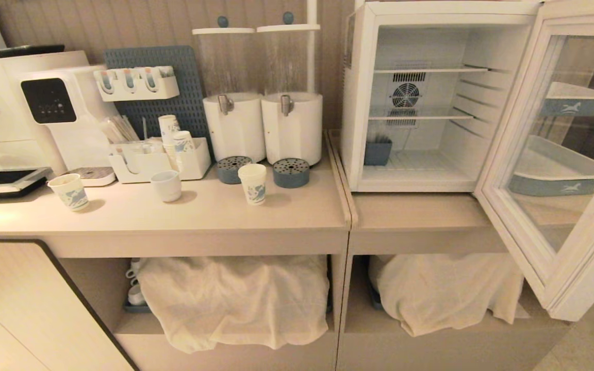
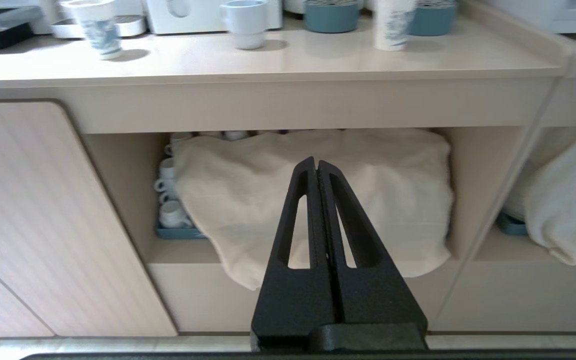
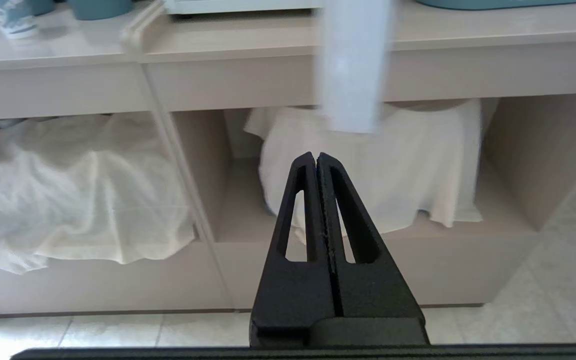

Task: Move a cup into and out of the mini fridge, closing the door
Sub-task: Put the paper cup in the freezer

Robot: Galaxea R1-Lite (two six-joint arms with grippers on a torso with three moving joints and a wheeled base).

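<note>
Nothing of the task looked begun. The cup (image 1: 252,183), a tall white paper one with blue print, stood upright on the bench (image 1: 286,216), just in front of two blue drip trays and the two white drink dispensers (image 1: 263,126) behind them. The mini fridge (image 1: 364,103) sat on the right section of the bench, its door (image 1: 560,170) swung wide open toward the robot's right and jutting out past the bench's front edge. Inside, the wire shelves and the floor were bare, apart from a small blue box in the near left corner.

Neither arm showed from the head camera. The left end effector (image 2: 317,165) was clenched on nothing, low before the open shelf under the bench, facing a draped cloth (image 2: 318,200). The right end effector (image 3: 316,159) was likewise clenched and empty, facing the neighbouring lower shelf, with the door's edge hanging blurred just above its line of sight.

All remained: putting the cup in, taking it out, closing the door.

For room, the bench around the cup was fairly open, with a white mug (image 1: 166,185) and a shorter paper cup (image 1: 69,191) well apart to the left. A raised seam ran between the two bench sections, lying between cup and fridge. The open door probably crowded the right arm's approach.
</note>
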